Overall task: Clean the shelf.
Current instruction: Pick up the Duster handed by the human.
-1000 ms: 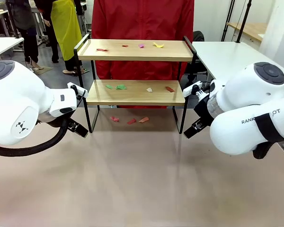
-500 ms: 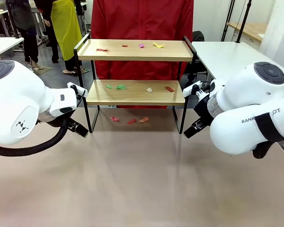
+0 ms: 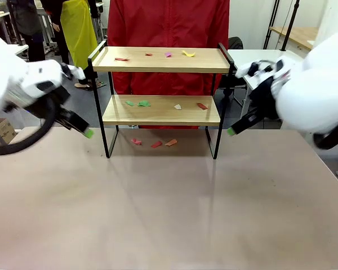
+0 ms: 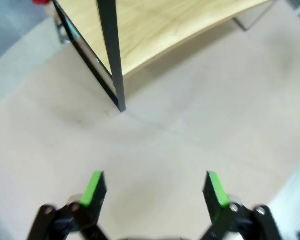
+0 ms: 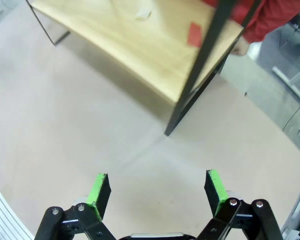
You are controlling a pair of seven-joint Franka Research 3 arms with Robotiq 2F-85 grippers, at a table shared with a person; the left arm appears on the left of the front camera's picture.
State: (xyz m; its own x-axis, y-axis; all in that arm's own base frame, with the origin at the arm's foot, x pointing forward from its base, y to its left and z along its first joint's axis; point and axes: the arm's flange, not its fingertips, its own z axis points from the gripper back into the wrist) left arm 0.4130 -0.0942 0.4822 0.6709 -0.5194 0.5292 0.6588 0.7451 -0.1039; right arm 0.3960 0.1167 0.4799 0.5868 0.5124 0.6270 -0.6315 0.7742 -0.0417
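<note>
Left wrist view | left end effector (image 4: 154,181) wide open, empty | right end effector (image 5: 157,184) wide open, empty

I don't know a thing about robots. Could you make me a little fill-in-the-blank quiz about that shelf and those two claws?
1. The shelf has ___ wooden boards.
2. The yellow scrap lies on the ___ board.
3. The left gripper and the right gripper both stand ___, holding nothing.
4. Behind the shelf stands a person in a ___ jacket.

Missing words: two; top; open; red.
</note>
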